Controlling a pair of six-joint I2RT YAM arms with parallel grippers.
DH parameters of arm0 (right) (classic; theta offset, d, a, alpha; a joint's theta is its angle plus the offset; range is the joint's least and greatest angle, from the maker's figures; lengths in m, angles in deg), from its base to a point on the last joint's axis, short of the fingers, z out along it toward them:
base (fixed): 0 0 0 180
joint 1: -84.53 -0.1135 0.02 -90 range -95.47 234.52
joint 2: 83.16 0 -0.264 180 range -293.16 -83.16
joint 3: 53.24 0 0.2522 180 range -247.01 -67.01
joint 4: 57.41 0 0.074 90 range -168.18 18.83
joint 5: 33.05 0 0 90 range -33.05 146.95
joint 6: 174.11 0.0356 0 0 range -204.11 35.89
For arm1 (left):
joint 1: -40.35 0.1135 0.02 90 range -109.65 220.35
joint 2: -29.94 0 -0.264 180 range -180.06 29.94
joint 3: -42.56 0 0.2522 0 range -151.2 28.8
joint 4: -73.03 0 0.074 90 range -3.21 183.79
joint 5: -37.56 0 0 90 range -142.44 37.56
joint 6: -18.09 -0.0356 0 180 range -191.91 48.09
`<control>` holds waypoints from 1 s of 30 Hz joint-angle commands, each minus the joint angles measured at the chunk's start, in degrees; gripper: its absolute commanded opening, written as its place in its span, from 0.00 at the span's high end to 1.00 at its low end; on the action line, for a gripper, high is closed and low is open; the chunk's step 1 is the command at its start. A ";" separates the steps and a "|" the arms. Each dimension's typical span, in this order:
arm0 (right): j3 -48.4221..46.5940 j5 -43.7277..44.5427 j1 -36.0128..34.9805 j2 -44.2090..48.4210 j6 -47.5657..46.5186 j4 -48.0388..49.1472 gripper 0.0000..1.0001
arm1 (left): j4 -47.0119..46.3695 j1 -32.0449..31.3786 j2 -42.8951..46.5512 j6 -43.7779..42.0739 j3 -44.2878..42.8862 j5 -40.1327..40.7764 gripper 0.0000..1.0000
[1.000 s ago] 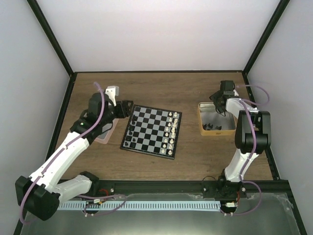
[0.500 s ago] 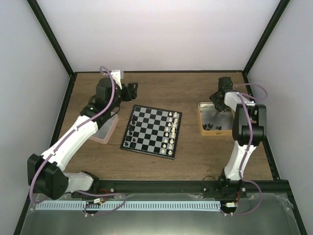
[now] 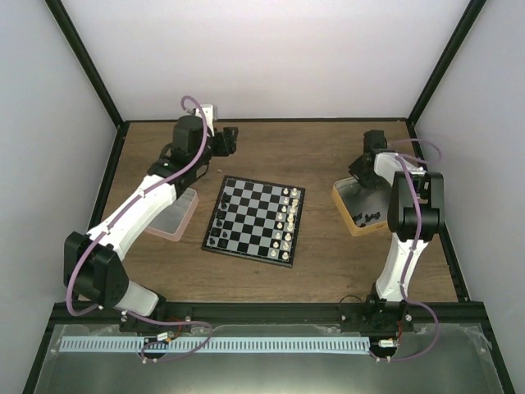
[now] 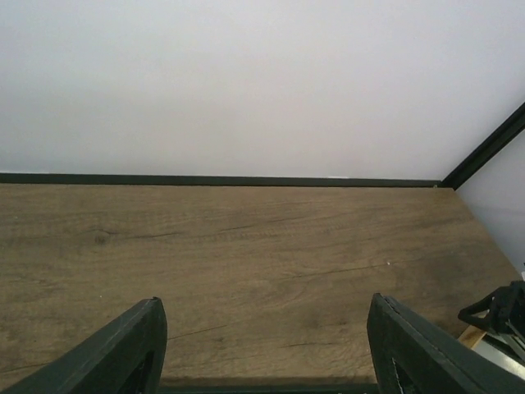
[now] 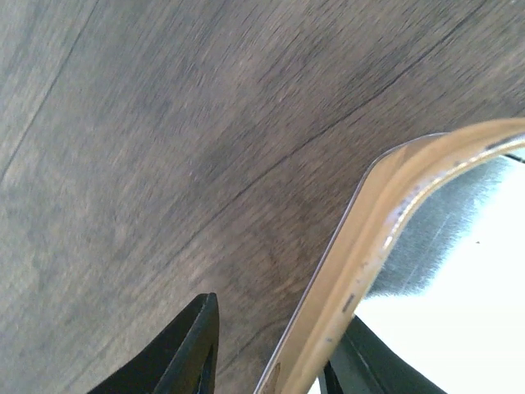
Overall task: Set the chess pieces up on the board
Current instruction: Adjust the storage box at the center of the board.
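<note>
Chess set-up with both arms away from the board (image 3: pixel 246 215).
Left gripper (image 4: pixel 264 316) hangs part open and empty above the far left of the table (image 3: pixel 279 156). Right gripper (image 3: pixel 361 171) straddles the rim of the tan tray (image 5: pixel 361 246), jaws part closed; a firm pinch cannot be told. Black chess pieces (image 3: pixel 367 217) lie in the tray, a few on the board's left edge.

— Which black chessmen (image 3: pixel 366 217) lie in the tan tray (image 3: pixel 343 209)?
— Too small to tell. Up close its rim is blurred and cut off, and the jaws on the 2 wrists lose their bases past the bottom edge.
</note>
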 commanded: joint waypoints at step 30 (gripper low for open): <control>8.56 -5.53 -15.03 13.81 -23.14 -3.60 0.54 | -4.62 1.26 0.82 -5.25 1.47 -0.75 0.30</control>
